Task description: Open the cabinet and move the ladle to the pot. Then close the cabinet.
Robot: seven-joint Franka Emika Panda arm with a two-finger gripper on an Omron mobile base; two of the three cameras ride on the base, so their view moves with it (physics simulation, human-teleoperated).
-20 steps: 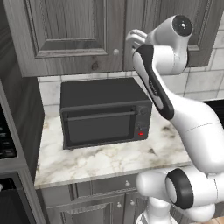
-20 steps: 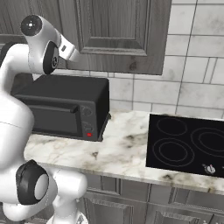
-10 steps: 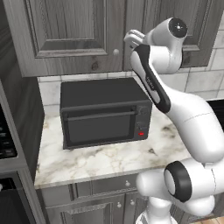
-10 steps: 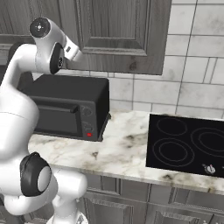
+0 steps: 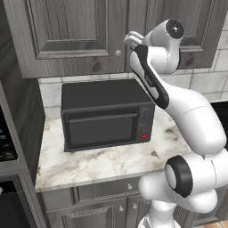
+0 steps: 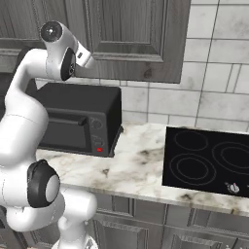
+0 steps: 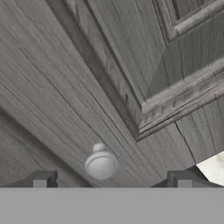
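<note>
The grey wood-grain cabinet (image 5: 71,31) hangs above the counter with both doors closed. My gripper (image 5: 129,39) is raised against the doors, just right of a small round silver knob (image 5: 118,52). In the hand view a knob (image 7: 100,164) sits close ahead, between and slightly above my two dark fingertips (image 7: 41,179). My gripper (image 7: 111,180) is open and holds nothing. The dark seam between the doors runs diagonally past that knob. The ladle and the pot are out of view.
A black boxy toaster oven (image 5: 107,113) stands on the marble counter (image 5: 98,164) right below the cabinet. A black glass stovetop (image 6: 209,160) lies to the right. Grey drawer fronts (image 5: 102,191) run under the counter. A dark tall appliance (image 5: 9,133) stands at the left.
My hand has edged slightly left and closer to the cabinet doors. The jaws have stayed open and the doors have stayed closed.
</note>
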